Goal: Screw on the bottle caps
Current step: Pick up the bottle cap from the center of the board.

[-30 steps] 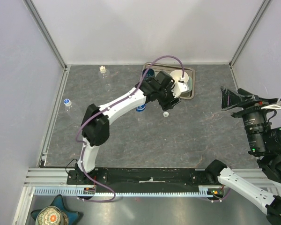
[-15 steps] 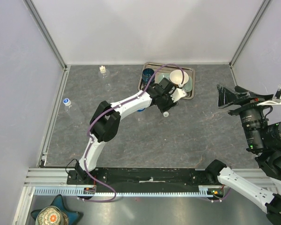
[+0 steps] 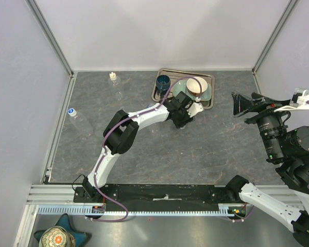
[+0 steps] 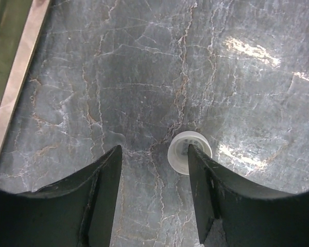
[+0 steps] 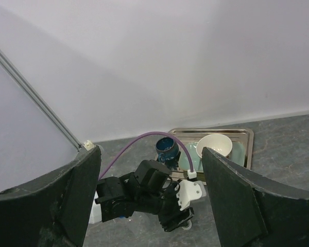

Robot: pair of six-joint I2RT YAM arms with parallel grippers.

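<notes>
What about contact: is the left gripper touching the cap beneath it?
Cannot tell. Left wrist view: one finger of the left gripper overlaps the bottle cap, but contact or hovering above is unclear.

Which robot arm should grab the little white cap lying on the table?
Left. The left tool hangs open right over the cap, which lies beside one finger. The right tool is raised off to the side, far from it.
</notes>
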